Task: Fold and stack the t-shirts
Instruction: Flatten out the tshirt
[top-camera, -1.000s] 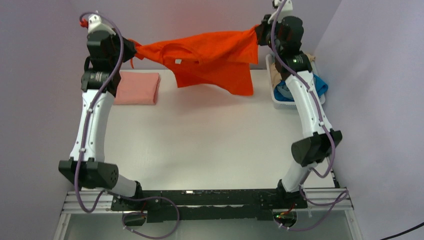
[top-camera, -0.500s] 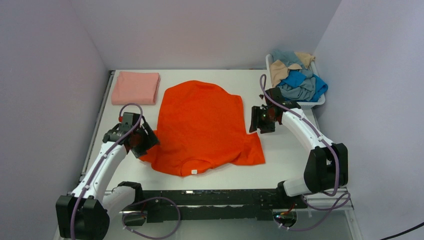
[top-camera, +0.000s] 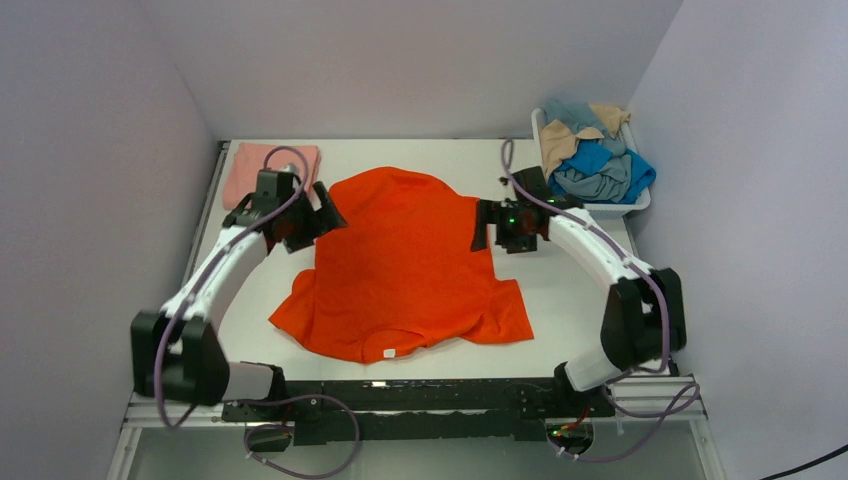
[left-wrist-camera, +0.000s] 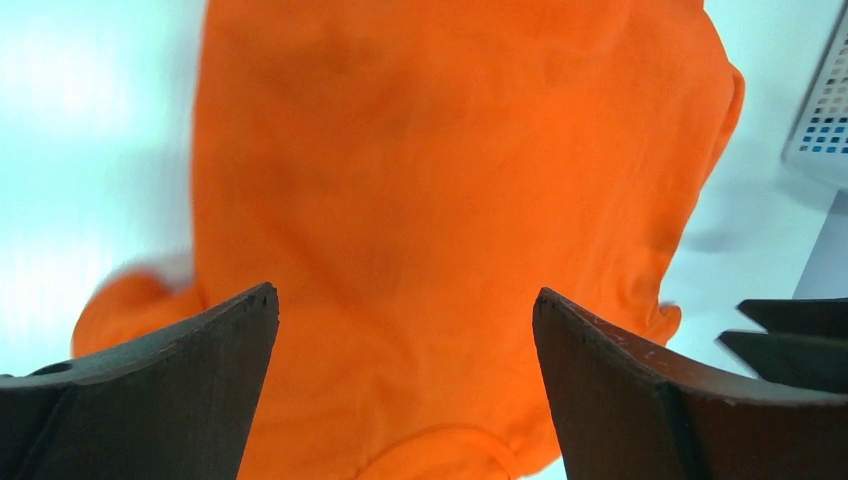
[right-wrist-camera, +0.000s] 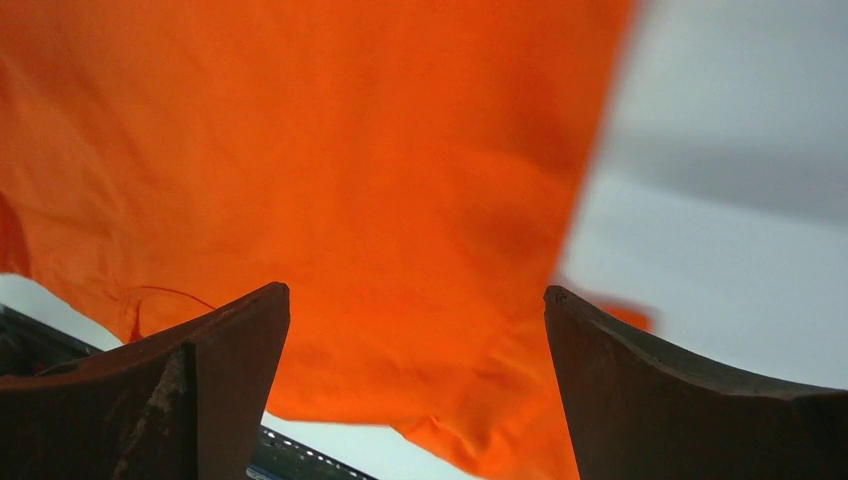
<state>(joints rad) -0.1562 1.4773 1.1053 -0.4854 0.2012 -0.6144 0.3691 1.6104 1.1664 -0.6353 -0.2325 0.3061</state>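
Observation:
The bright orange t-shirt (top-camera: 405, 260) lies spread flat in the middle of the table, its collar toward the near edge and its hem toward the back. My left gripper (top-camera: 324, 213) hovers open at the shirt's far-left edge, and the left wrist view shows orange cloth (left-wrist-camera: 440, 190) below the left gripper (left-wrist-camera: 405, 295) with nothing between its jaws. At the far-right edge my right gripper (top-camera: 484, 228) is open too, empty above the cloth (right-wrist-camera: 330, 150) in the right wrist view (right-wrist-camera: 417, 290). A folded salmon-pink t-shirt (top-camera: 243, 172) lies at the back left, partly hidden by my left arm.
A white plastic basket (top-camera: 603, 211) stands at the back right, heaped with blue, grey-blue and tan shirts (top-camera: 592, 155). Its corner (left-wrist-camera: 825, 110) shows in the left wrist view. Walls close in the table on the left, back and right.
A second ago both grippers held the orange shirt stretched in the air at the back. It now lies flat; both grippers have let go, opened, and moved to its far side edges.

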